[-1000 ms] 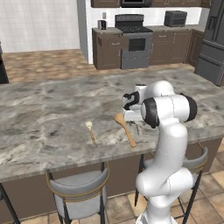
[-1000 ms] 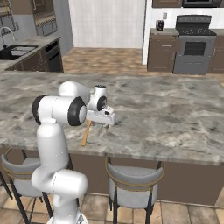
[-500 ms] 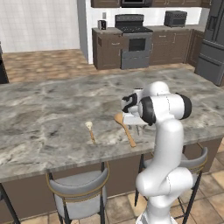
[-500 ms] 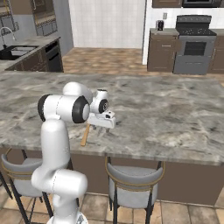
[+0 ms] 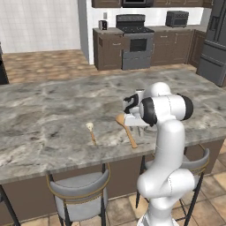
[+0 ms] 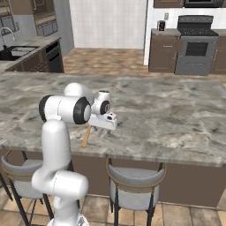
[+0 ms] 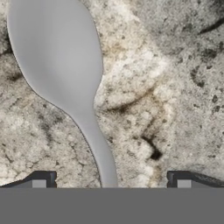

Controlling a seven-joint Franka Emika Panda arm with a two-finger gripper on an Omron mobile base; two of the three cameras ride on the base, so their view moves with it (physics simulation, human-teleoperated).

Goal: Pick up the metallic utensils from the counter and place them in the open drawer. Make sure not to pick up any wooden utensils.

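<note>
Metal spoon (image 7: 61,57) flat on counter (image 5: 44,114) | jaws released above handle | wooden spoons (image 5: 126,130) beside

Marbled counter (image 5: 53,110) with two wooden spoons (image 5: 126,129), one grey metal spoon (image 7: 65,65)

A home kitchen: behind the marbled island desk (image 5: 53,119) stand a stove (image 5: 134,42), dark cabinets (image 5: 108,48) and a fridge (image 5: 215,42); stools (image 5: 79,198) sit before it.

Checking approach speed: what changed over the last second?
The arm sank slightly toward the counter. The fingers stayed open, either side of the grey metal spoon handle, with nothing gripped. Both wooden spoons lie unmoved.
</note>
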